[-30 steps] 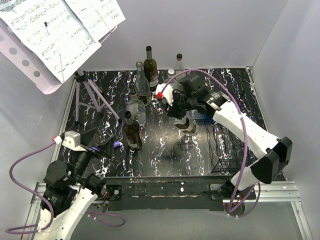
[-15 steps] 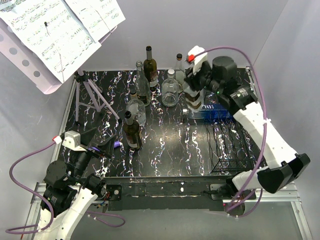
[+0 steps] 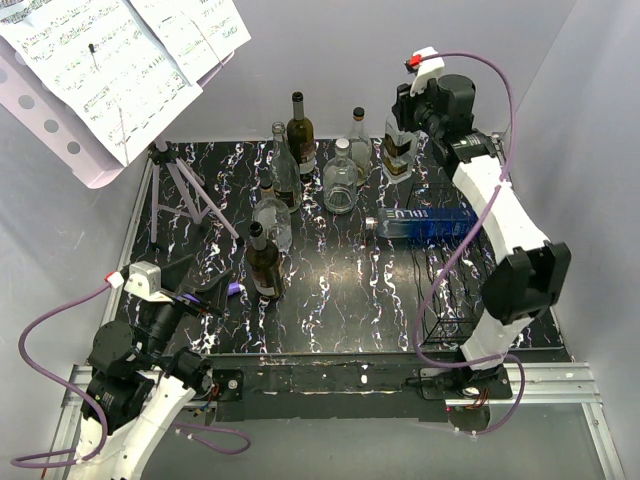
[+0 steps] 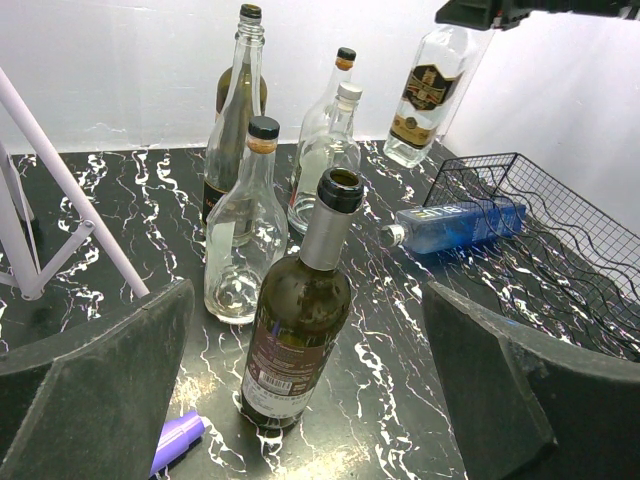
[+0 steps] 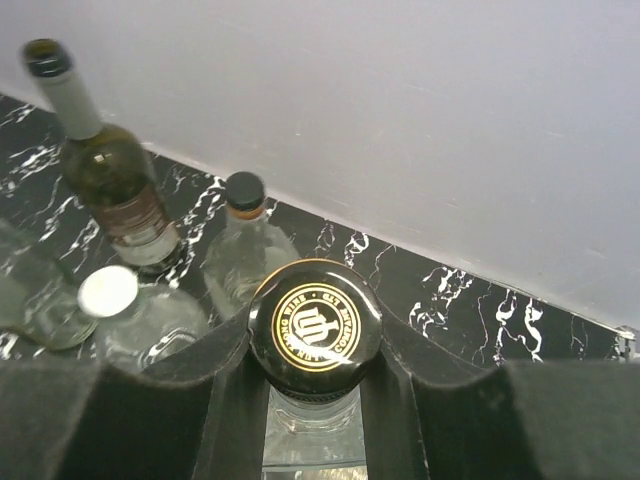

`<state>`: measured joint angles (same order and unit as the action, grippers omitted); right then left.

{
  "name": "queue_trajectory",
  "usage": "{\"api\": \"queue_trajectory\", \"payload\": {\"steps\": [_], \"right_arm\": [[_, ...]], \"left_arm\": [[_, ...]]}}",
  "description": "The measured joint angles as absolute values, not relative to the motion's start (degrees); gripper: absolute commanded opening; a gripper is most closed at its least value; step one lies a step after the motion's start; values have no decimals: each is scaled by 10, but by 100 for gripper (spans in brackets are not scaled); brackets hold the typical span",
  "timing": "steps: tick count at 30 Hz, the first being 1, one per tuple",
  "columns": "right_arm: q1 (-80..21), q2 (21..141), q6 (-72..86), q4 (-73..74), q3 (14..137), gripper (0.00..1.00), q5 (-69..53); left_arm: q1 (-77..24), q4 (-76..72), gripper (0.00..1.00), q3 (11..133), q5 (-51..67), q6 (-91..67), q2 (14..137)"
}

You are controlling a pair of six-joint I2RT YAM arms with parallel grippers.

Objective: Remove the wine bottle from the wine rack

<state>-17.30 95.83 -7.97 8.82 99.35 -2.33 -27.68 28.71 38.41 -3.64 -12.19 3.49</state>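
the right arm (image 3: 500,210) reaches to the back right corner of the worktop (image 3: 340,300). its jaws are clamped on the black, gold-crested cap of the wine bottle (image 5: 315,325), one finger on each side of the cap.

the wine bottle is clear glass with a black and gold label. it hangs neck up and a little tilted, close to the back wall. it is off the rack (image 3: 450,290), just past the rack's far end. whether its base touches the worktop i cannot tell.

the rack is black wire and stands along the right side of the worktop. a blue bottle (image 3: 425,222) lies on its side at the rack's far end, neck pointing left. whether its base is inside the wire or only against it i cannot tell.

the left arm (image 3: 130,380) sits at the front left corner, with its jaws spread wide and holding nothing. just ahead of them a dark bottle (image 4: 300,330) stands upright with no cap. a small purple thing (image 4: 178,440) lies on the worktop beside its base.

behind the dark bottle stands a clear bottle (image 4: 243,235) with a black cap. further back is a cluster of upright bottles, both clear and dark. a purple music stand (image 3: 100,80) with sheet music rises over the back left corner.
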Motion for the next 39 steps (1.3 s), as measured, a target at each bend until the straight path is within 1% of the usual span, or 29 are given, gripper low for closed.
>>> {"api": "queue_trajectory", "payload": {"steps": [2,6,14,15,16,19,21,29,31,32,36,38,39], "right_arm": [[-161,997,-68,73,1014,1,-24],[-143,1050,-45,38,1016,1,-25],[-126,1116,-20,3,1015,1,-28],[-125,1119,-18,-3,1014,4,-28],[-124,1121,-16,-8,1013,9,-28],[-124,1122,-14,-30,1007,19,-28],[-124,1122,-13,-45,1004,24,-24],[-123,1122,-12,-65,970,25,3],[-122,1127,-12,-64,966,41,6],[-121,1129,-10,-67,963,48,8],[-120,1129,-1,-105,949,62,9],[-119,1127,1,-127,946,73,9],[-119,1125,2,-136,943,77,9]], "left_arm": [[-277,287,98,384,-36,-122,35],[-277,287,98,384,-37,-122,35],[-277,287,98,384,-37,-122,35],[-277,287,98,384,-37,-122,35],[-277,287,98,384,-37,-122,35],[-277,287,98,384,-37,-122,35],[-277,287,98,384,-37,-122,35],[-277,287,98,384,-39,-122,37],[-277,287,98,384,-39,-122,37],[-277,287,98,384,-38,-122,37],[-277,287,98,384,-39,-122,40],[-277,287,98,384,-39,-122,40],[-277,287,98,384,-39,-122,40]]}}
